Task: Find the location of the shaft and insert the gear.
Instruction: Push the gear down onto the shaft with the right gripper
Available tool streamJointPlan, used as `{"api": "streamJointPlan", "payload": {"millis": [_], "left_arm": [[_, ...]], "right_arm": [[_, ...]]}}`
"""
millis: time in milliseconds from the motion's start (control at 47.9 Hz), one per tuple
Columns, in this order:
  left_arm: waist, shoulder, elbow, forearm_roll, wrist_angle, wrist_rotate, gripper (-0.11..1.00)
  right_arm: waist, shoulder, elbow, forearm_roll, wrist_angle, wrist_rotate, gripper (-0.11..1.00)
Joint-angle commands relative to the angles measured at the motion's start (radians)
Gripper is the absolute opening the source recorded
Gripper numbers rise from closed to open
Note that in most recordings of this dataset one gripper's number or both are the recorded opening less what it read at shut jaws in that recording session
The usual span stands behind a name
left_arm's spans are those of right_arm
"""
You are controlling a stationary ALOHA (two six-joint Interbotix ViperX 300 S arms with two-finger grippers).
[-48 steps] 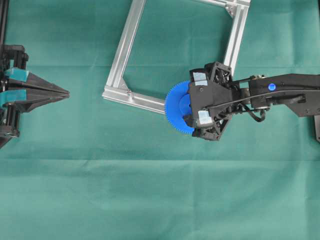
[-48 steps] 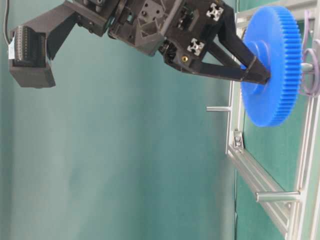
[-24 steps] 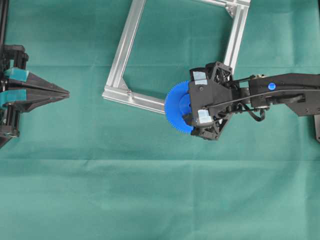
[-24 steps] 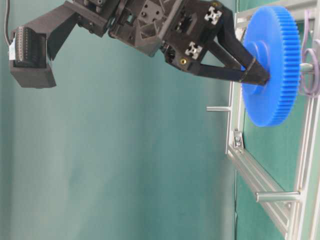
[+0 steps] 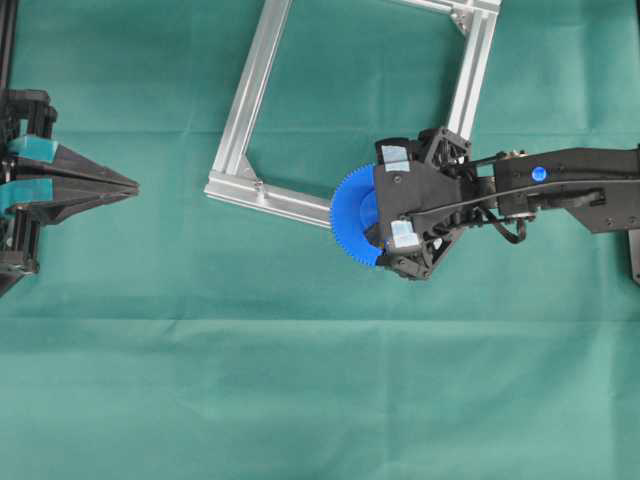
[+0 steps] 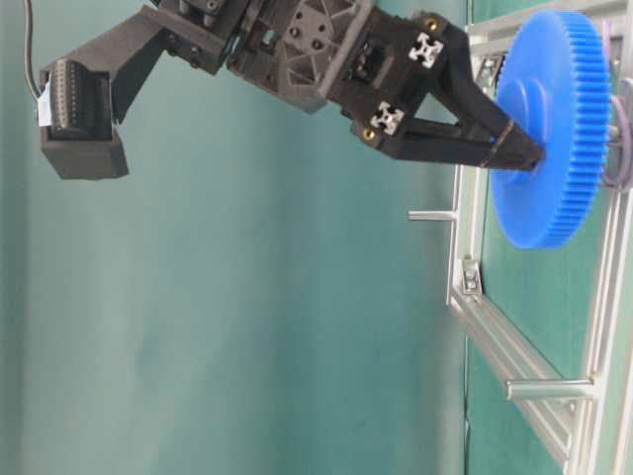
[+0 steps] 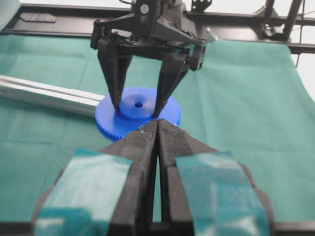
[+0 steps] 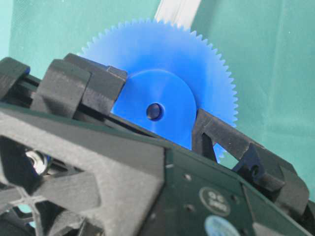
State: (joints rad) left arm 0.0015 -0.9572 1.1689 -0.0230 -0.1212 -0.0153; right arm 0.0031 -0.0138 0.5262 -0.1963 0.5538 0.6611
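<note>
Green cloth [image 5: 300, 380]: one gear [image 5: 352, 215], one frame [image 5: 250, 95], two tools.

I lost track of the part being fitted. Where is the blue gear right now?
In the overhead view the gear sits right of centre, held by its hub in the right gripper, over the lower bar of the aluminium frame.

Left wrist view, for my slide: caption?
Right gripper grips the blue gear by its hub beside the frame.

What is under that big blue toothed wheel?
Under the gear a bit of pale wire and the aluminium frame show. The shaft itself is covered. The right gripper grips the hub.
</note>
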Motion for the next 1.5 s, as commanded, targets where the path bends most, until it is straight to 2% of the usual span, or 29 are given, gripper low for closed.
{"api": "streamJointPlan", "payload": {"millis": [0, 1483], "left_arm": [[0.002, 0.006, -0.015, -0.002, -0.005, -0.002, 0.0], [0.002, 0.006, -0.014, -0.002, -0.002, 0.0, 0.0]], "right_arm": [[0.005, -0.014, -0.015, 0.003, 0.0, 0.0, 0.69], [0.005, 0.083, -0.006, 0.005, -0.028, 0.011, 0.69]]}}
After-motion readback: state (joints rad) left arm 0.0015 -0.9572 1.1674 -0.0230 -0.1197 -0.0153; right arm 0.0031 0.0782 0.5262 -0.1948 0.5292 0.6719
